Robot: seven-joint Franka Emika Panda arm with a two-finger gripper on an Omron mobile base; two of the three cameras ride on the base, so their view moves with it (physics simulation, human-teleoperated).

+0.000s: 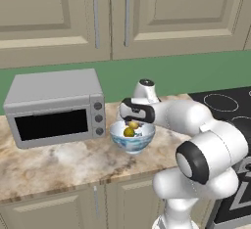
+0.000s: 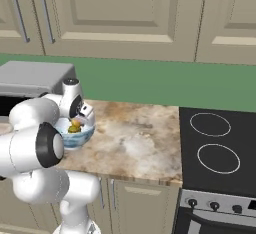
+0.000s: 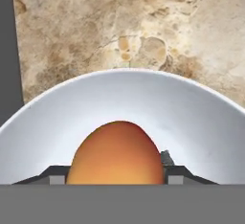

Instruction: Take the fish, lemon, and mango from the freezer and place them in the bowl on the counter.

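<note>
The bowl (image 1: pixel 132 137) sits on the counter (image 1: pixel 59 167), about midway from front to back, with the microwave (image 1: pixel 55 106) just to its left and the stovetop (image 2: pixel 217 145) well off to the right; open stone lies between them. The gripper (image 3: pixel 117 173) hangs over the bowl, fingers closed on the mango (image 3: pixel 117 153). From the left, one lemon (image 1: pixel 129 132) lies inside. A grey sliver of the fish (image 3: pixel 166 157) shows beside the mango in the hand view.

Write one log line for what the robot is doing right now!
gripper: shut on mango | position: over bowl | bowl contents: lemon, fish | bowl on counter
</note>
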